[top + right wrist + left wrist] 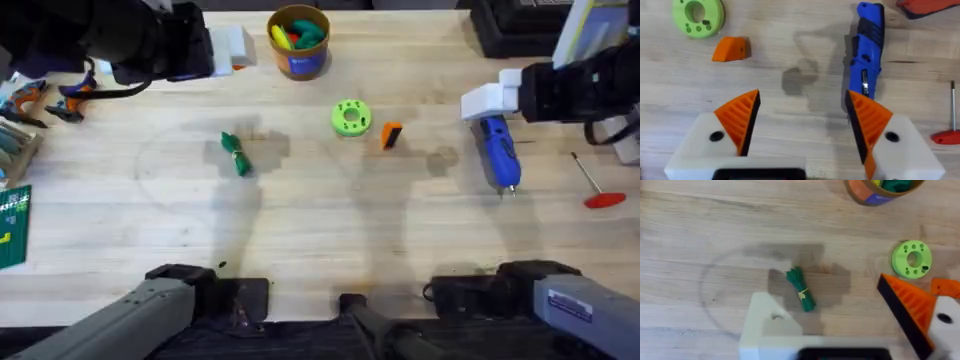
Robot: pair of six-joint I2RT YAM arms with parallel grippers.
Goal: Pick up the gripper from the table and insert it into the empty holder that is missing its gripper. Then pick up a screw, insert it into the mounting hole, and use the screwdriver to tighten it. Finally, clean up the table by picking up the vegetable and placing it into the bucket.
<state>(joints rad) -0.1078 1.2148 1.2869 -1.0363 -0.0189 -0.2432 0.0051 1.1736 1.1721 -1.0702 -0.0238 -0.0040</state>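
Gripper [391,135] — the loose orange wedge — lies untouched mid-table, just beside the green disc [351,118], so insertion is, I judge, not yet begun. Left gripper [850,330] hangs above the vegetable [801,289]; its holder [765,325] is bare, its other finger orange-tipped, spread wide and holding nothing. Right gripper [802,125] hovers wide open and empty, one fingertip over the screwdriver [866,50]. Bucket [298,41] stands at the far edge; a red-handled rod [596,184] lies right of the screwdriver. Nothing blocks the wedge.
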